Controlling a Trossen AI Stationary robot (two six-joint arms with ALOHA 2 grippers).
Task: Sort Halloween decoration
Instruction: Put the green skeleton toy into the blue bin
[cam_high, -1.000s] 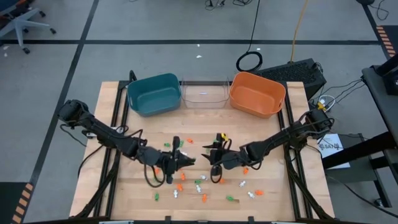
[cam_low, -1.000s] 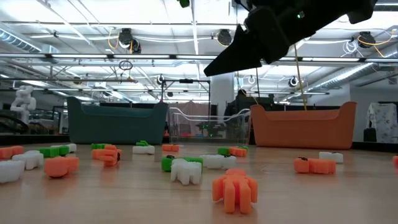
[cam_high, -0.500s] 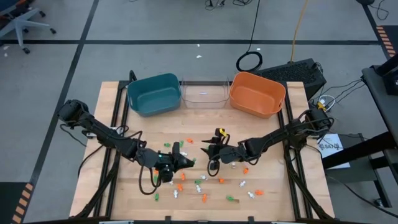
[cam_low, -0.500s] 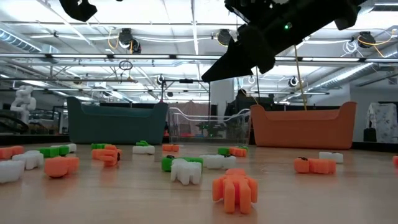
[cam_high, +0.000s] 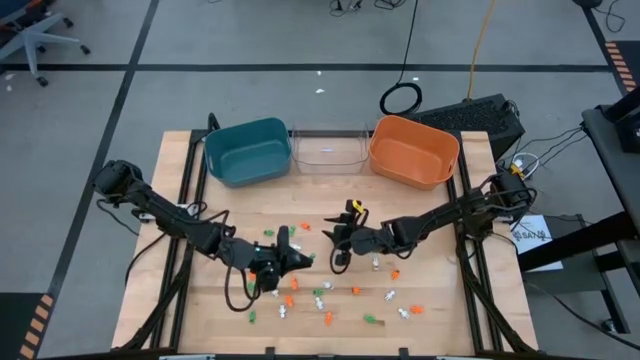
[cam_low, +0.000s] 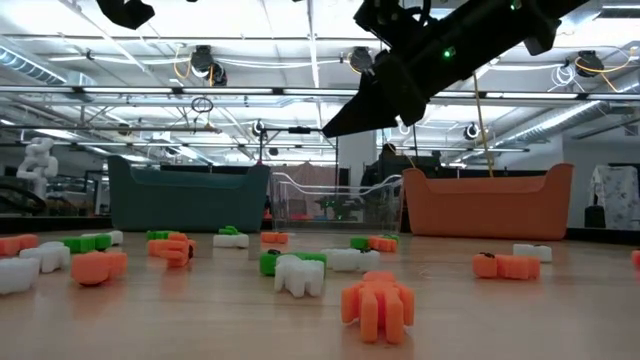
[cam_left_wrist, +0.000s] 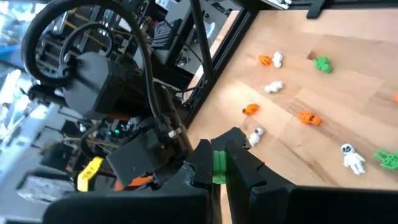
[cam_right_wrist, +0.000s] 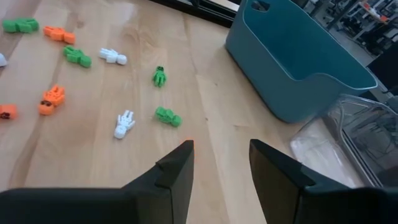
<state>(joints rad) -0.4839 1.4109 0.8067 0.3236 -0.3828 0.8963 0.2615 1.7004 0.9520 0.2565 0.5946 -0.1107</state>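
The left gripper (cam_high: 298, 258) sits in the lower centre of the high view, above the scattered trinkets (cam_high: 322, 300), with its fingers (cam_left_wrist: 239, 163) clamped together on a small green trinket (cam_left_wrist: 218, 168). In the left wrist view this green trinket appears as a narrow strip between the two dark fingers, its long axis running along the length of the fingers; which end is its head cannot be determined. The right gripper (cam_high: 339, 240) is located just right of centre in the high view, slightly above the left gripper, with its fingers (cam_right_wrist: 175, 171) held apart and nothing visible between them. In the low view the right gripper (cam_low: 345, 118) occupies the upper centre of the frame, clear of the table (cam_low: 200, 320). The remaining orange, green and white trinkets lie flat on the wooden table, mostly in the lower centre of the high view, with their long axes pointing in mixed directions. In the right wrist view a white skeleton figure (cam_right_wrist: 124, 124) lies at a slant left of centre, and a green figure (cam_right_wrist: 168, 116) lies just to its right. The teal bin (cam_high: 247, 151), the clear bin (cam_high: 328, 152) and the orange bin (cam_high: 413, 150) stand in a row along the upper edge of the table, well apart from the trinkets.
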